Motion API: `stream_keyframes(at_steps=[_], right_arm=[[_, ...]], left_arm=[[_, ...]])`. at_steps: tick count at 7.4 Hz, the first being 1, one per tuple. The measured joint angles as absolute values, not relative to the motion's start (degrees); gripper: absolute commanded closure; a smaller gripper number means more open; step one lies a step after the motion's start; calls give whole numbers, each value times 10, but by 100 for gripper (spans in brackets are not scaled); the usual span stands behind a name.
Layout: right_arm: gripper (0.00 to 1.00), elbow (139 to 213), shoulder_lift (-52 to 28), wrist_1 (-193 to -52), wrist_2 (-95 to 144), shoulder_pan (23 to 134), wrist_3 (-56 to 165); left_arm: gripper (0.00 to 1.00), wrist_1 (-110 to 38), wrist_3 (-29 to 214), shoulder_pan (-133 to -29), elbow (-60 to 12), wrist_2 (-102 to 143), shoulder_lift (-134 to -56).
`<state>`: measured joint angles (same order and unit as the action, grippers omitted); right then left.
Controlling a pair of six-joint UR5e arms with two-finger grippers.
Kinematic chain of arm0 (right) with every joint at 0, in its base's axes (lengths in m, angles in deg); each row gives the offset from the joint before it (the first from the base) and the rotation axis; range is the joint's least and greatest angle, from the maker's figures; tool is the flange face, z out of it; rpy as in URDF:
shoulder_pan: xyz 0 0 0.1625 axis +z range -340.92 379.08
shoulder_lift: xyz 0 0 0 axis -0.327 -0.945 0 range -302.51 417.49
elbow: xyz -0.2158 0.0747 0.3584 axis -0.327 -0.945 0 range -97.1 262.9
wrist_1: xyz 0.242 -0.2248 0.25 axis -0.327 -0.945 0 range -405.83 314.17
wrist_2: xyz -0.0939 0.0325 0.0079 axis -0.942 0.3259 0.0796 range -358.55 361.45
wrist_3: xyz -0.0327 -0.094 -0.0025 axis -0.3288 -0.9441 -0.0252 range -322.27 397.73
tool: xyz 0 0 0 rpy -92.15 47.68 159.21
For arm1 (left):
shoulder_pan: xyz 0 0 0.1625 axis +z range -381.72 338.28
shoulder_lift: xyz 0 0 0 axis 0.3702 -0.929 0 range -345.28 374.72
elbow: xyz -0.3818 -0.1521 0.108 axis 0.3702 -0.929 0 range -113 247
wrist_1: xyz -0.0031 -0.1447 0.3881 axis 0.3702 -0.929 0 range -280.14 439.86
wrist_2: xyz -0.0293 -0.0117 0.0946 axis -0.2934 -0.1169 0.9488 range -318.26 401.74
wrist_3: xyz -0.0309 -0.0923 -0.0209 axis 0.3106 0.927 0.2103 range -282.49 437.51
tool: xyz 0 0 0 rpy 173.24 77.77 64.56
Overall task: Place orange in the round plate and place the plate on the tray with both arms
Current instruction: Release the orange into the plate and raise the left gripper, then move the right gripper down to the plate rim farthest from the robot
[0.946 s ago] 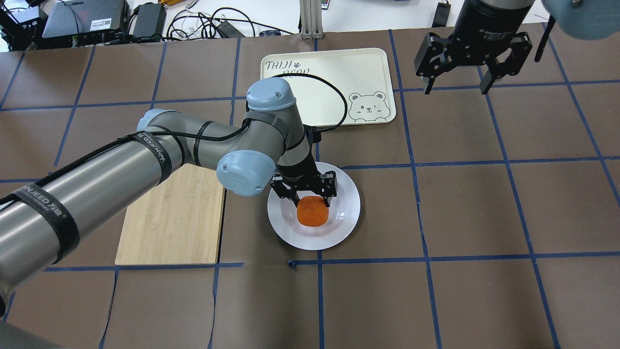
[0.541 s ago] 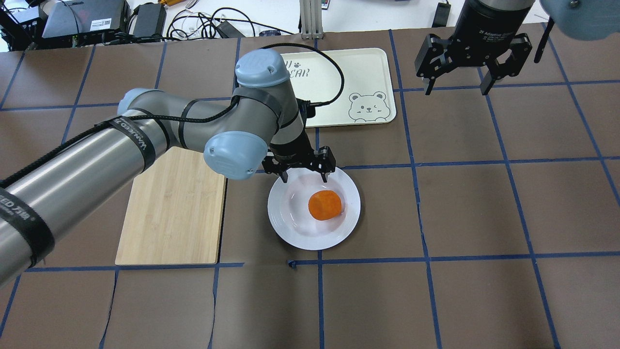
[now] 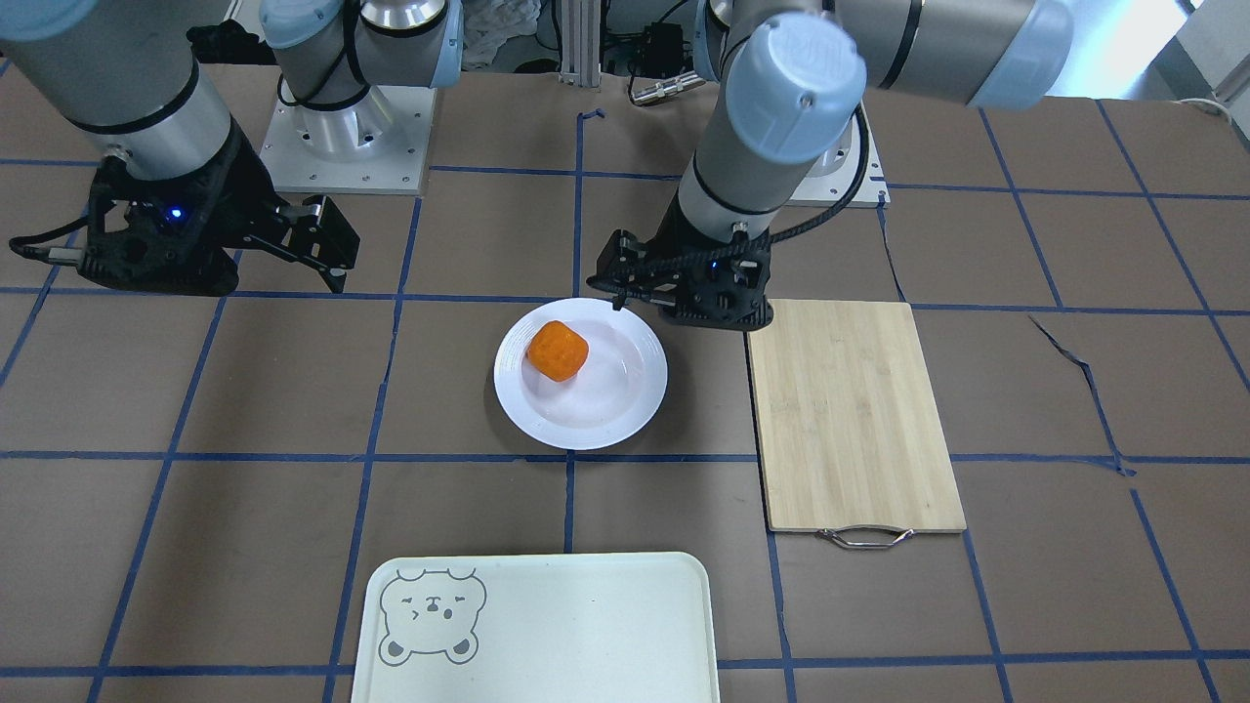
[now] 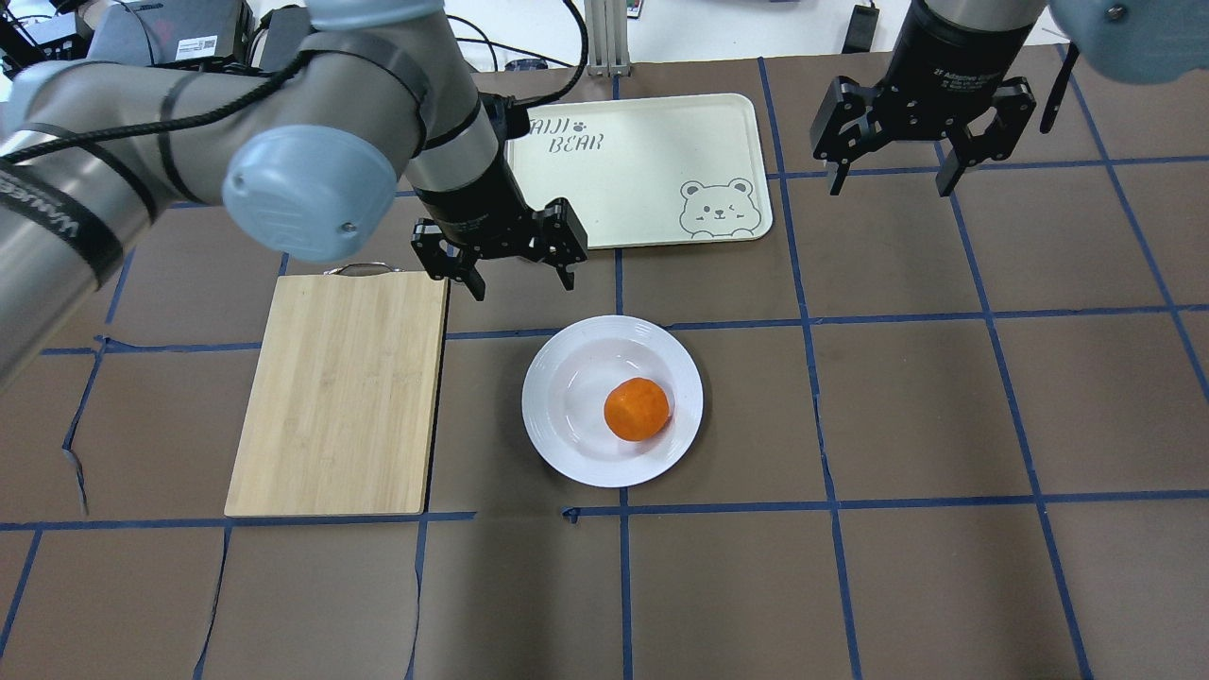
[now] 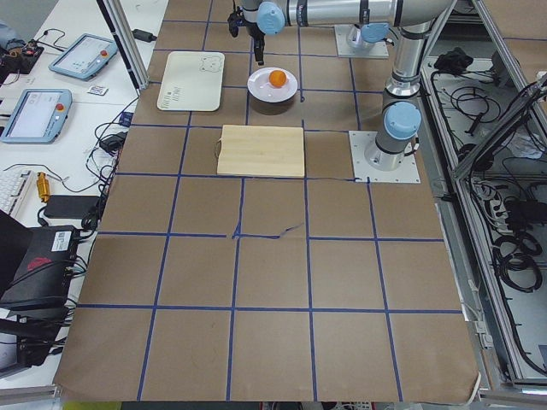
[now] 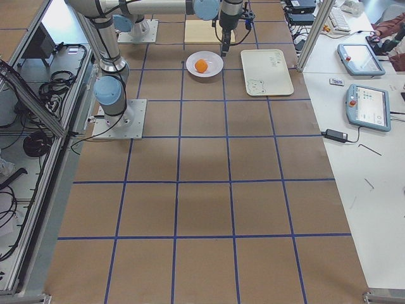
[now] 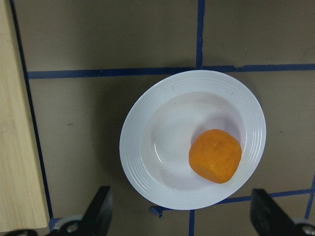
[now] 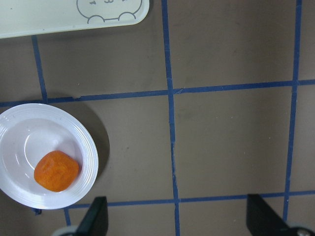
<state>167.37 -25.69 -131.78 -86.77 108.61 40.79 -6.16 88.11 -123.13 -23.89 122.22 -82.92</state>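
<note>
Hides the left edge of the tray (image 4: 661,161) behind the left arm (image 4: 463,161) overhead. Cuts the tray's far side at the front view's bottom edge. Cannot judge jaws from the 2 side views: too small.

Cutting board (image 4: 340,392) lies near the round plate (image 4: 553,430)'s left; table (image 4: 897,406) around otherwise bare.

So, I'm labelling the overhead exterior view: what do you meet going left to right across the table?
The bamboo cutting board → round plate holding the orange → right end effector.
</note>
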Motion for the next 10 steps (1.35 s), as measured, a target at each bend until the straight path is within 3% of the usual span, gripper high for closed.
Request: stream_keyframes(at_steps=[6, 10], right_arm=[[0, 1905, -196, -1640, -703, 1090, 403], [0, 1969, -118, -1849, -613, 1111, 405]], left_arm=[[0, -44, 866, -1187, -269, 1326, -726], [0, -38, 864, -1139, -258, 1340, -727]])
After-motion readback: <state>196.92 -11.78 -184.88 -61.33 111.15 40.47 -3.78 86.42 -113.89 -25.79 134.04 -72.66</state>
